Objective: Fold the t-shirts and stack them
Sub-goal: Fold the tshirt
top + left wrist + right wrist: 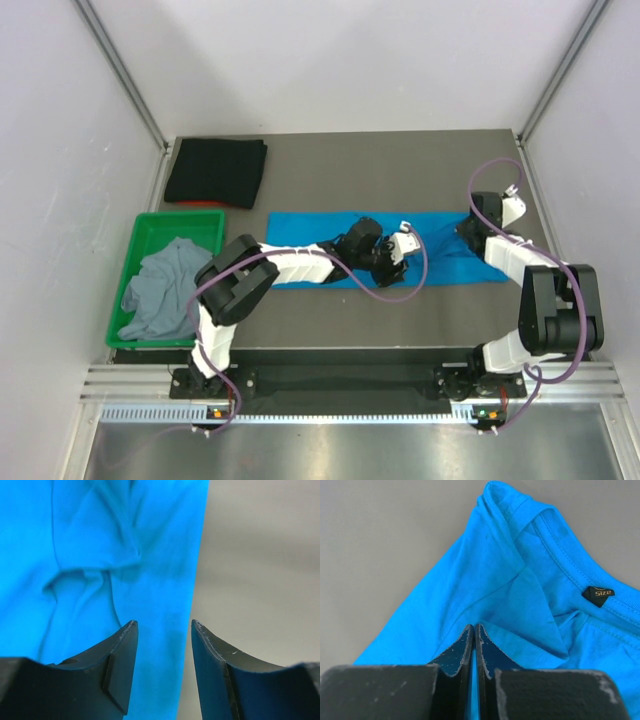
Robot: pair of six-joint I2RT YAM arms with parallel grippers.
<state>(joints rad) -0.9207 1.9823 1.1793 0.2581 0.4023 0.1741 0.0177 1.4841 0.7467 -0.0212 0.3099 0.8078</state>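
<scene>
Bright blue cloth t-shirt (300, 228) lying as long strip across desk (400, 170). Right claw (474, 627) shut and empty over collar-side fabric; left claw (163, 625) open over its edge. Suggest grabbing both layers, folding evenly, no dragging.

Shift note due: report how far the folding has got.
Done: the black t-shirt lies folded at the far left. In hand: the blue t-shirt is spread as a long strip; the right gripper hangs shut over it near the collar, the left gripper hangs open over it. Left: the grey t-shirt sits crumpled in the green bin; nothing lies on the black one.
</scene>
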